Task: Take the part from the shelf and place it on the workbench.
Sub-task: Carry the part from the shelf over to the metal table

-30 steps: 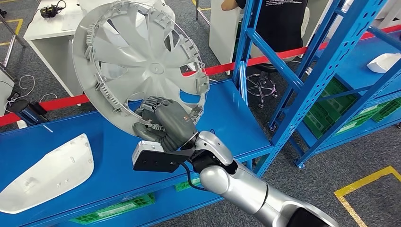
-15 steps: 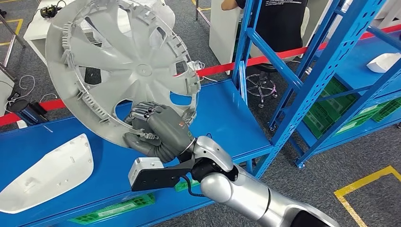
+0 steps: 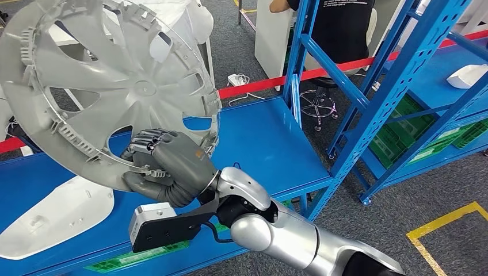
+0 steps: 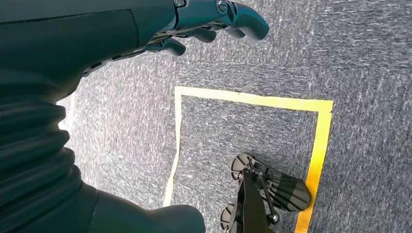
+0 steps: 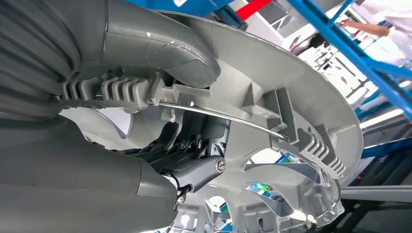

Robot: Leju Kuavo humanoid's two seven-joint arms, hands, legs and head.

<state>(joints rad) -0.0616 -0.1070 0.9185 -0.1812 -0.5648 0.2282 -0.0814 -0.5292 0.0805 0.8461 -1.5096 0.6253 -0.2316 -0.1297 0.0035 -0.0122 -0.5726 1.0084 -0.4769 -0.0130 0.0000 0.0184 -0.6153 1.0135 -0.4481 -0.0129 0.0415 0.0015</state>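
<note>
Above the blue shelf [image 3: 270, 144] we see the right hand [image 3: 170, 167] gripping the grey wheel cover [image 3: 109, 86] by its rim; the left hand [image 4: 209, 19] hangs with fingers apart, holding nothing.

Bright, even overhead light falls on the head view, and shadows on the blue shelf [image 3: 270, 144] are soft. The pale wheel cover [image 3: 115, 86] looks slightly washed out. In the right wrist view the background beyond the cover is overexposed and blurred.

Grey spoked wheel cover [image 3: 115, 86], tilted, held aloft above blue shelf [image 3: 265, 144]
</note>
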